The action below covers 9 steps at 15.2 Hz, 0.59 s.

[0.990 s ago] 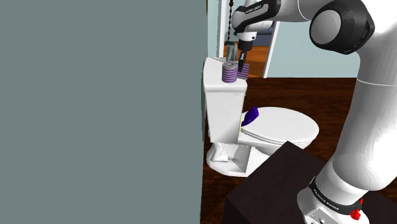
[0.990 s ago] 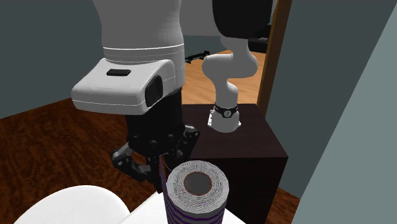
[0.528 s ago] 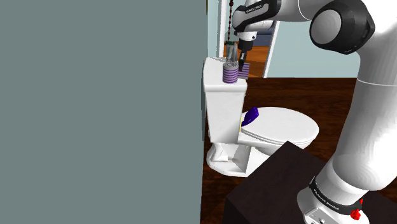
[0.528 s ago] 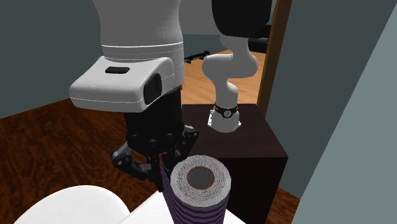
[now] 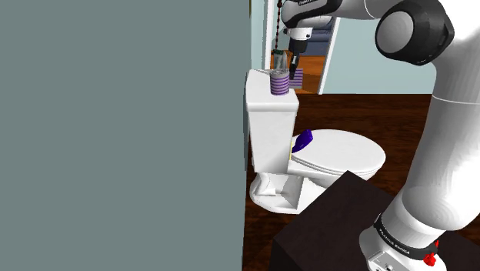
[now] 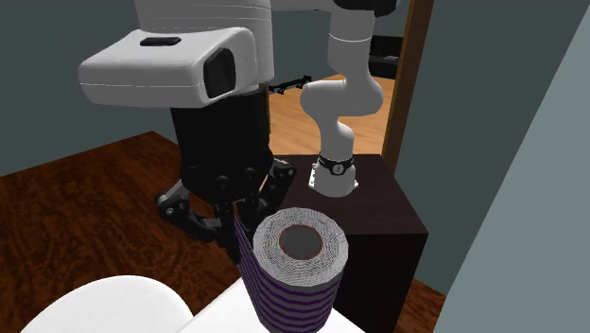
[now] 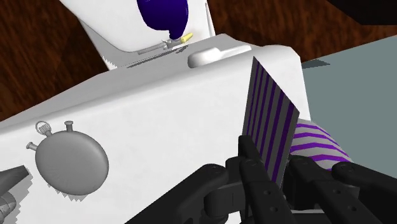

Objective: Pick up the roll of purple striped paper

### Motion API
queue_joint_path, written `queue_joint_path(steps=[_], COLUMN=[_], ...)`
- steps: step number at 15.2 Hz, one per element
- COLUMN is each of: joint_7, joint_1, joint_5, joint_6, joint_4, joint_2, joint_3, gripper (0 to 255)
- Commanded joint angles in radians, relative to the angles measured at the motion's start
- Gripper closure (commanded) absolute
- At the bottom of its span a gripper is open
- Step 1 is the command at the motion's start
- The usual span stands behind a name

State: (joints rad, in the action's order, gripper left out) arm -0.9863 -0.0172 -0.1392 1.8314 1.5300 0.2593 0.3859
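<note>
Now the end effector (image 7: 273,162), pinching the paper roll (image 6: 299,260), had lifted it up from the toilet tank (image 5: 269,112), so the job looked nearly done.

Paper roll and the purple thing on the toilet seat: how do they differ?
The paper roll is striped purple and grey; the purple thing is plain. The paper roll is upright at the tank top, gripped by the claw; the purple thing lies untouched on the seat. Both show purple.

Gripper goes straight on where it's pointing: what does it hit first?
Probably the white toilet tank lid beneath it: the gripper points down at it, shut on the purple striped roll. The gap is hard to judge.
</note>
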Motion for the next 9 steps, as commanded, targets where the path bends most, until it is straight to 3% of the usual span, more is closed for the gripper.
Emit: queue_joint_path(steps=[1,9], joint_7=[0.002,0.005], joint_1=[-0.002,-0.01], joint_5=[0.0,-0.003], joint_6=[-0.028,-0.115], joint_4=[-0.031,-0.128], joint_2=[0.002,0.012], joint_3=[0.0,0.003], gripper=[255,255])
